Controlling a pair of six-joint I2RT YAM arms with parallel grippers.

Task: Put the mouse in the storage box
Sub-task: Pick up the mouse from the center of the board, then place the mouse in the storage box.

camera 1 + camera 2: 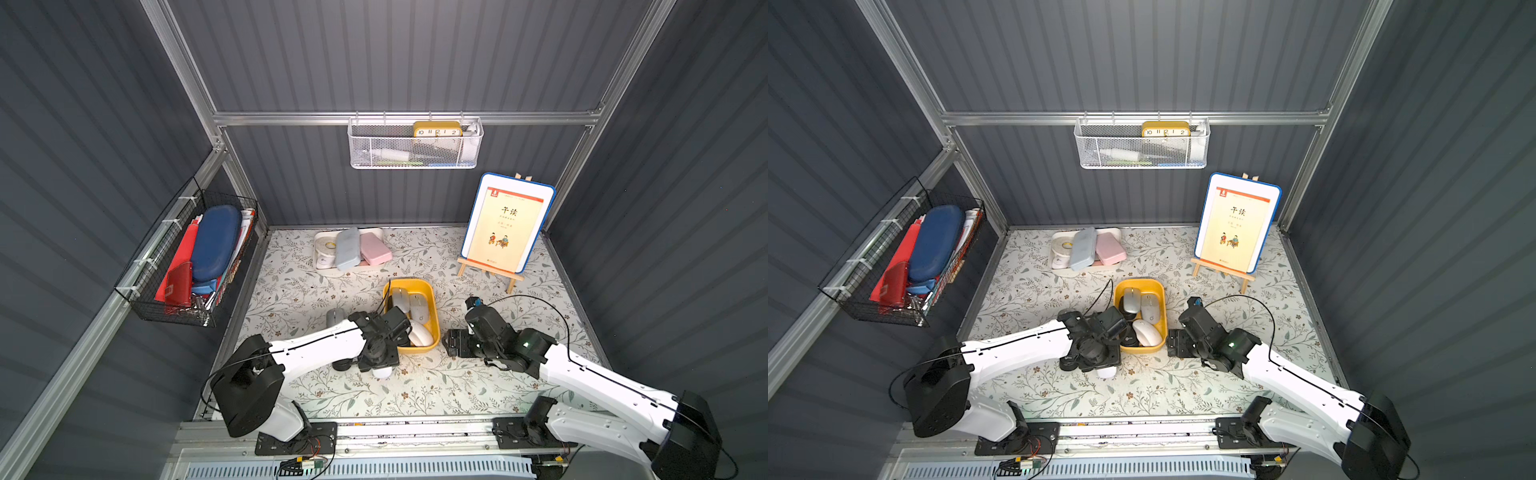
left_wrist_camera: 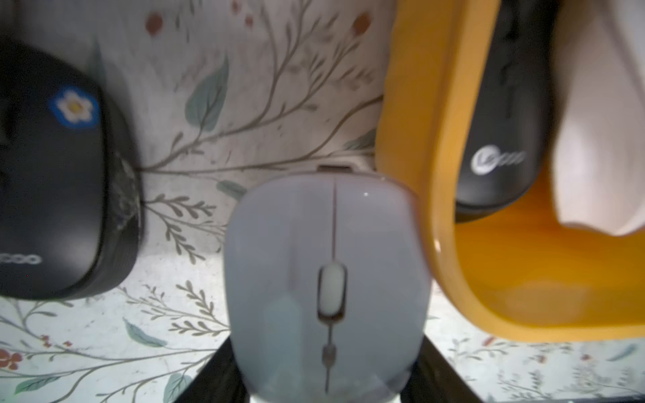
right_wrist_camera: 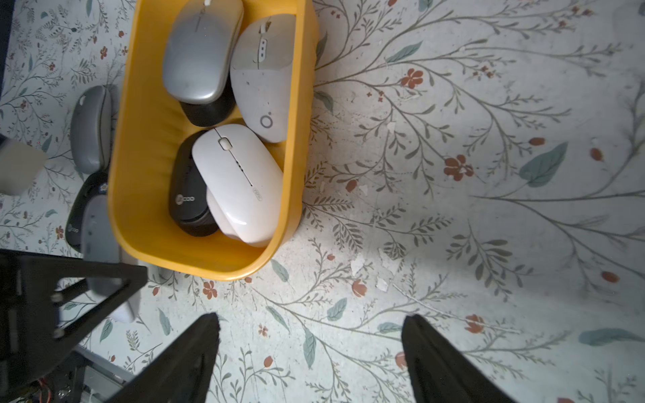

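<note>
A pale grey mouse point(image 2: 324, 279) lies lengthwise between the black fingers point(image 2: 216, 370) of my left gripper point(image 2: 326, 349), which press on both its sides. It sits just left of the yellow storage box point(image 1: 436, 324), touching the outer wall point(image 2: 436, 174). In both top views the wrist hides most of the mouse; only its white end point(image 1: 382, 371) shows. I cannot tell whether it rests on the cloth. The box point(image 3: 139, 139) holds several mice. My right gripper point(image 3: 310, 321) stands open and empty over the cloth, right of the box.
A black mouse with a flower sticker point(image 2: 52, 174) and a grey mouse point(image 1: 334, 318) lie on the cloth left of the box. Further back are a white tray with cases point(image 1: 320, 266) and a book on an easel point(image 1: 505, 228). A black wire basket point(image 1: 195, 257) hangs on the left wall.
</note>
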